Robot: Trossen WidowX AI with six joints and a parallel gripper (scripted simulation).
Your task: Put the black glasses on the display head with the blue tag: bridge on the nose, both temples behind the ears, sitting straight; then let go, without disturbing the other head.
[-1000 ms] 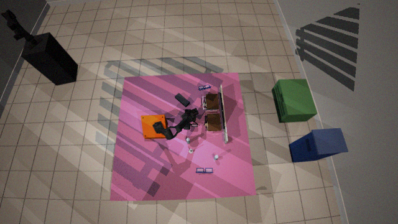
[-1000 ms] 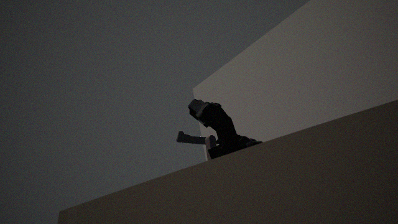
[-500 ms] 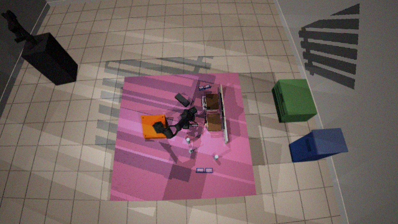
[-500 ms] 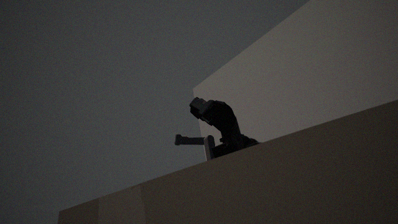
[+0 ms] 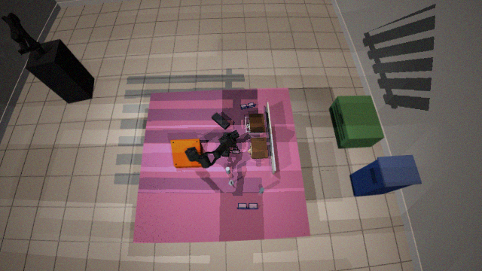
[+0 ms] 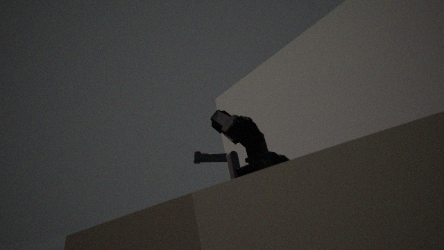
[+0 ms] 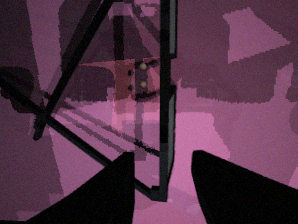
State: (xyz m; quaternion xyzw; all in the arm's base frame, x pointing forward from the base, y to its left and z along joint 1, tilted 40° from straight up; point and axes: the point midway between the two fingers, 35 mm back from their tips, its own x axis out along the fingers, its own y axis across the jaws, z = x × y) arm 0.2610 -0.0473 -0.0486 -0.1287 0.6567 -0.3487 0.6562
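The black glasses point(image 7: 163, 130) point(image 5: 236, 150) lie on the pink mat with their temples folded out across each other. In the wrist view their front runs upright through the middle. My gripper point(image 7: 162, 161) is partly open, its two dark fingertips on either side of the lower end of that front, with gaps showing on both sides. In the top view the arm covers part of the glasses and the fingertips cannot be made out. Two brown-topped display heads point(image 5: 257, 123) point(image 5: 259, 147) stand side by side to the right. A pale outline shows at the upper head's front. The blue tag is not discernible.
A white upright panel point(image 5: 271, 137) stands behind the heads. A dark block point(image 5: 221, 120) and blue glasses point(image 5: 248, 106) lie above. Small pale objects point(image 5: 227, 170) point(image 5: 231, 183) point(image 5: 261, 190) and other blue glasses point(image 5: 245, 206) lie below. The arm's base stands on an orange plate point(image 5: 177, 158).
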